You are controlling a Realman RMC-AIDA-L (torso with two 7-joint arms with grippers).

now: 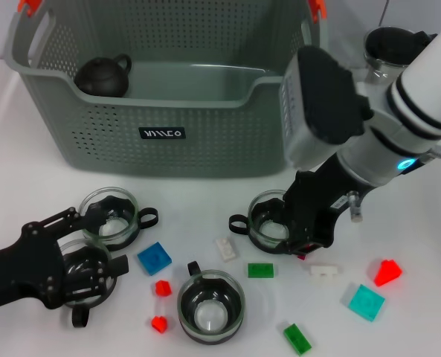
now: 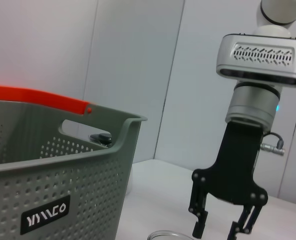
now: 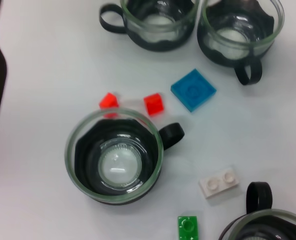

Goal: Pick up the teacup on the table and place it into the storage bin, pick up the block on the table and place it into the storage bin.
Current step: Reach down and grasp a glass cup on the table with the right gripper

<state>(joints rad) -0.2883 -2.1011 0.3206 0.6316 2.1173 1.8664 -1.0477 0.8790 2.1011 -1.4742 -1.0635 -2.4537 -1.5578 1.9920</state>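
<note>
Several glass teacups in black holders stand on the white table: one at the left, one below it, one at the front middle, and one in the middle. My right gripper hangs half open, closing, just over the middle cup's right rim; it also shows in the left wrist view. My left gripper hovers well above the table at the front left, open, fingers spread by the two left cups. Several small blocks lie around, such as a blue one and a green one. The grey-green storage bin stands behind.
A black teapot sits inside the bin at its left. A glass pitcher with a black lid stands at the back right. Red, cyan and white blocks lie front right. The right wrist view shows the front cup.
</note>
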